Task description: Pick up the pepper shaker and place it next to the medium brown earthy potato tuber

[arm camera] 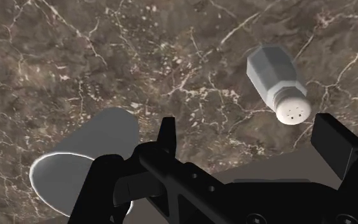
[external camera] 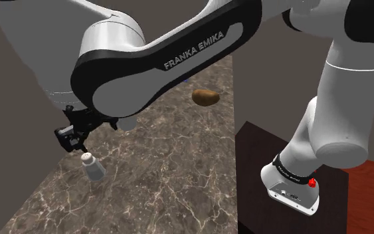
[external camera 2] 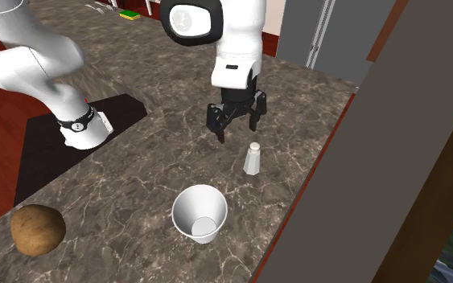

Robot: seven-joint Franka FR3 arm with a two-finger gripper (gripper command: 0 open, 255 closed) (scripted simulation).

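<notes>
The wide-open, empty gripper hangs beside the upright pepper shaker, likely light, stiff and slick, best pinched across its body below the cap.

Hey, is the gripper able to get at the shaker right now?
Probably yes: the open gripper hovers just beside the upright shaker with nothing between them, and the cup stands apart.

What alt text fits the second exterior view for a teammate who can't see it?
The open black gripper hangs over the dark veined counter, just up-left of an upright white pepper shaker it does not touch. A white cup stands nearer the camera; a brown potato lies at lower left.
</notes>
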